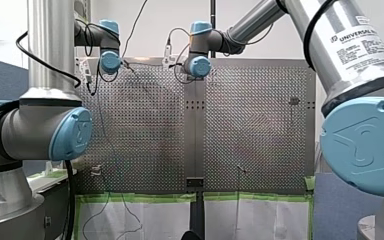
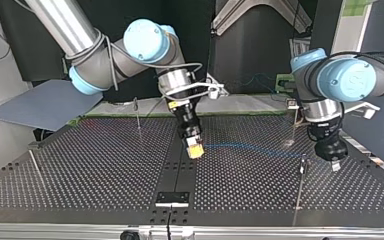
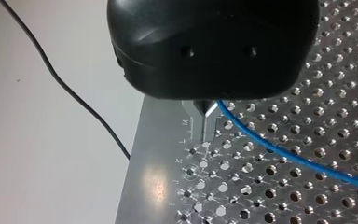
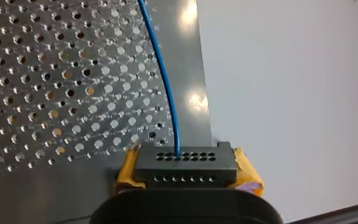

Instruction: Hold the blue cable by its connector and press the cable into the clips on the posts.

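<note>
Your right gripper (image 4: 186,171) is clamped on the black connector (image 4: 186,161), with a yellow pad (image 4: 248,175) pressed against each end of it. In the top view the connector sits low over the perforated table (image 2: 105,170), above the plain centre strip (image 2: 172,172). The blue cable (image 4: 165,84) leaves a hole in the connector's face and runs ahead of it, close over the table. In the top view it leads away from the connector toward your left gripper (image 3: 206,126), which is well apart from the connector. There the metal fingers (image 3: 209,128) are drawn together and the cable emerges right at them, so it reads as pinched. A thin post (image 2: 300,187) stands far from the connector, just beside the left gripper; whether the cable touches it cannot be told. Another post (image 2: 137,117) stands on the connector's opposite side, clear of the cable.
</note>
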Tool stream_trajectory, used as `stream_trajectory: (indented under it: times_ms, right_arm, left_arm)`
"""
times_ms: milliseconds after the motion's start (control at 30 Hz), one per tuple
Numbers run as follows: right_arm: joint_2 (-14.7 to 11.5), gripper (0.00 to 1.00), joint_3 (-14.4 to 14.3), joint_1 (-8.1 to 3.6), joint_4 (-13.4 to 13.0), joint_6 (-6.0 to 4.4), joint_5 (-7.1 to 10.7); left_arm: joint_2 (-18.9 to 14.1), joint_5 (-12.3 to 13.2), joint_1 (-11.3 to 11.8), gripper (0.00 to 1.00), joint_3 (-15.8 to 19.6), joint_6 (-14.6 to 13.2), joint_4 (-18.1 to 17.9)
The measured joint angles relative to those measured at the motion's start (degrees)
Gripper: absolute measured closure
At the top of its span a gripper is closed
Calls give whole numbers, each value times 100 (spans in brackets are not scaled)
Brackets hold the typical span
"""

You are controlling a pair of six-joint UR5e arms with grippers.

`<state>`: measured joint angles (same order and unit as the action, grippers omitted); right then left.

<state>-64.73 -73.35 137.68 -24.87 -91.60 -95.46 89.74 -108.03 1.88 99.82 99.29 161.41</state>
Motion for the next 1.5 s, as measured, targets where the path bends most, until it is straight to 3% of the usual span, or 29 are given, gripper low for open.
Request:
stream_trajectory:
  times_ms: [300,567,767,1133,1333,1500]
  right_arm:
    - [58,100,-1,-186,-5,1,8]
    - [335,100,-2,-322,-16,2,12]
    - [513,100,0,-419,-25,9,12]
    - [550,100,205,-610,-36,-7,139]
    - [552,100,428,-649,-26,-11,287]
    - [554,100,513,-649,-15,-15,339]
  left_arm:
    - [103,141,91,100,-25,146,-165]
    - [440,465,224,100,-51,454,-370]
    - [507,514,267,100,-48,514,-374]
    - [516,601,339,100,-54,709,-658]
    - [535,688,379,100,-105,907,-848]
    - [668,736,395,100,-239,946,-801]
